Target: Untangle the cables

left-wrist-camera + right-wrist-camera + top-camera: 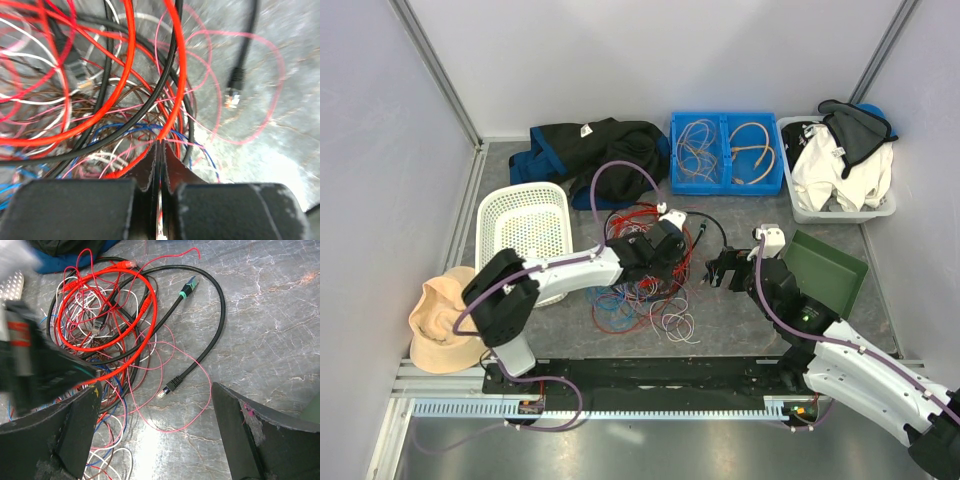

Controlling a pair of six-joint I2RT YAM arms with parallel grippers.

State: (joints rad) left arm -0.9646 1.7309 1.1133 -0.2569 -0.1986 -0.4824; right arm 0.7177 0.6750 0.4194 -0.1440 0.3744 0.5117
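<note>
The cables [638,272] lie in a tangle mid-table: thick orange-red loops, black leads, and thin pink, white, blue and brown wires. My left gripper [670,243] sits over the tangle's right part. In the left wrist view it [161,142] is shut, with an orange-red cable [179,75] running into the fingertips. My right gripper [723,268] is open and empty just right of the tangle. In the right wrist view it [155,427] hovers above a black lead's plug [172,385] and a pink wire loop [200,390]. The left gripper shows blurred at that view's left [40,370].
A white basket [525,222] stands left of the tangle and a tan hat [438,322] at the near left. Dark clothing [590,150], a blue bin of cables [677,150] and a white bin of clothes [840,212] line the back. A green tray [828,268] lies at the right.
</note>
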